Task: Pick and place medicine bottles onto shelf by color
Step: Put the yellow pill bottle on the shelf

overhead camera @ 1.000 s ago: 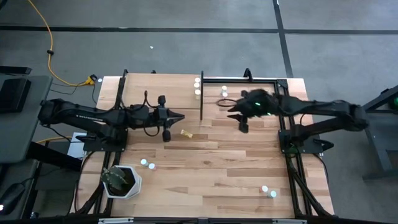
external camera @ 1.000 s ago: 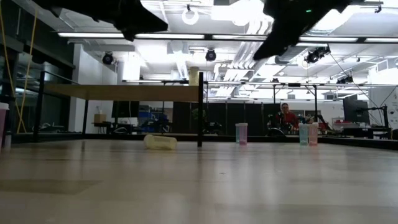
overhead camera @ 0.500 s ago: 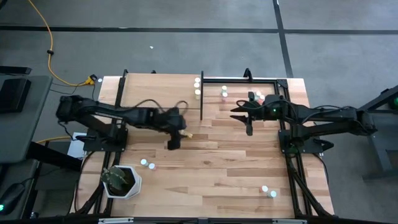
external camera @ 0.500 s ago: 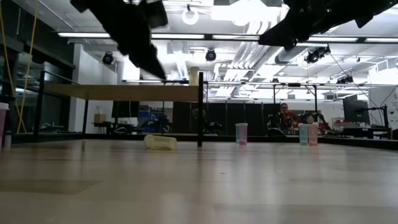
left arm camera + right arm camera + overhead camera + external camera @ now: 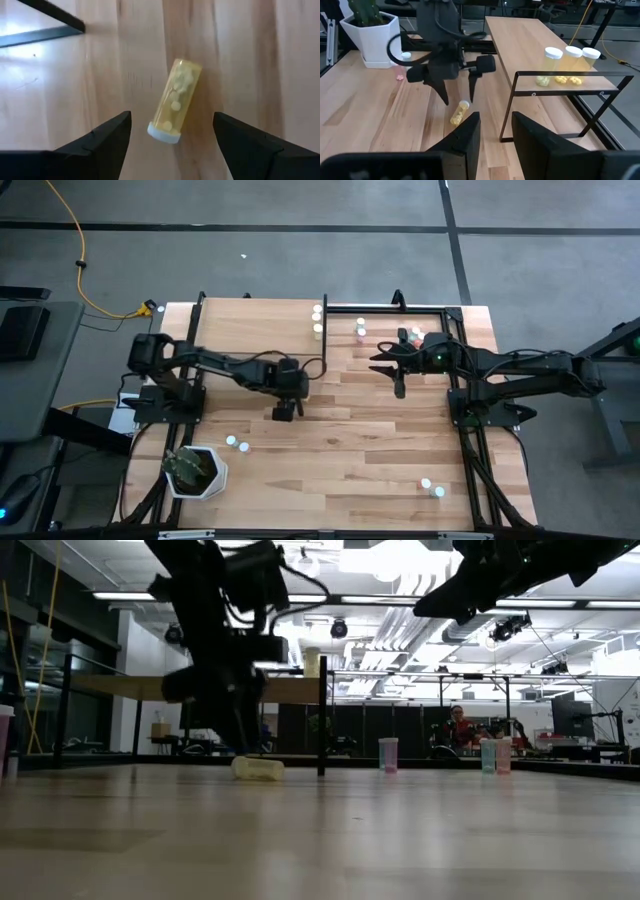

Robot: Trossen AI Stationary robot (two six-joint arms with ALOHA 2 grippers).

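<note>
Left gripper [image 5: 172,145] is hovering with its fingers spread wide over a fallen yellow bottle [image 5: 175,102], one finger on each side, neither touching it. On the table [image 5: 330,460] the bottle is lying near the middle, just beside the black corner post [image 5: 322,715] of the shelf [image 5: 255,315], with bare planks open toward 6 o'clock. Reaching from 9 o'clock, the left arm is bending down at the wrist so that the fingers are pointing at the tabletop. In the left wrist view the bottle's long axis is running tilted across the wood grain, white cap toward the camera. Right gripper [image 5: 398,365] is waiting at 2 o'clock above the table, its fingers narrowly parted and holding nothing. Three yellow bottles [image 5: 572,55] are standing upright on the shelf's edge.
</note>
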